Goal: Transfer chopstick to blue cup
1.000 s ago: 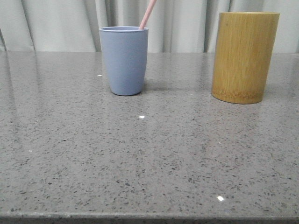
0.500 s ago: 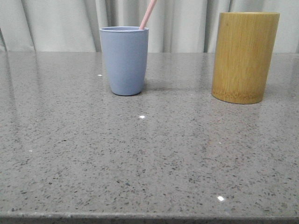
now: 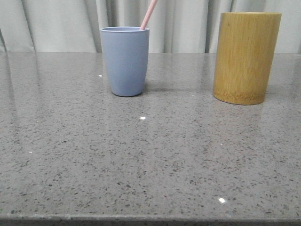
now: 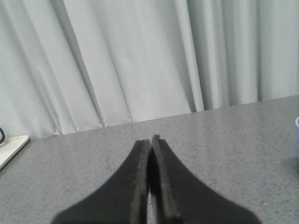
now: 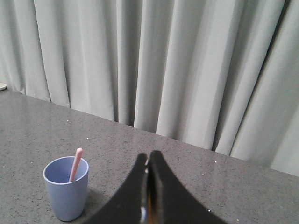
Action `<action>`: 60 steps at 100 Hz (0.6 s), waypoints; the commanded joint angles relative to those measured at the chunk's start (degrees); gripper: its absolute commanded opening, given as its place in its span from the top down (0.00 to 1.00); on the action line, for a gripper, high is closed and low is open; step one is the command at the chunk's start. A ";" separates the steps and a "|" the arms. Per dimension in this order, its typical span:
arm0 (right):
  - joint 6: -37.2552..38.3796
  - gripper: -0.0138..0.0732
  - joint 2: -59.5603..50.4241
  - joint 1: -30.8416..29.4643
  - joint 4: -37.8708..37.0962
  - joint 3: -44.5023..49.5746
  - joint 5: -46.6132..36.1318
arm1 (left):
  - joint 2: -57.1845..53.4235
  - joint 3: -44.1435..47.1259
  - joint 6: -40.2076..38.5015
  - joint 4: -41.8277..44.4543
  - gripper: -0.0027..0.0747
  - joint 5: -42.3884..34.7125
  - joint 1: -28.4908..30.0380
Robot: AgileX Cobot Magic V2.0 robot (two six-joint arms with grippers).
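- On the grey table (image 3: 150,160), I see the blue cup (image 3: 125,61) standing upright, left of centre, near the curtain (image 3: 61,23).
- Chopstick (image 3: 148,15) stands inside the cup, leaning against its rim, top slanting to the right.
- Bamboo holder (image 3: 245,57) stands well apart, on the right.
- Left gripper (image 4: 150,140): fingers pressed together, nothing between them.
- Right gripper (image 5: 148,161): likewise closed and empty, raised above the table, with the cup (image 5: 66,187) and chopstick (image 5: 75,164) off to one side.

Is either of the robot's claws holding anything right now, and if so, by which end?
Nothing is held. The left gripper and right gripper are both shut on nothing, while the chopstick stands in the blue cup.
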 commanded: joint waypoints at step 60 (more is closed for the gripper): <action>-0.44 0.92 0.10 -0.31 -0.19 -1.43 -4.19 | -13.30 28.63 0.69 -7.94 0.99 -15.39 5.51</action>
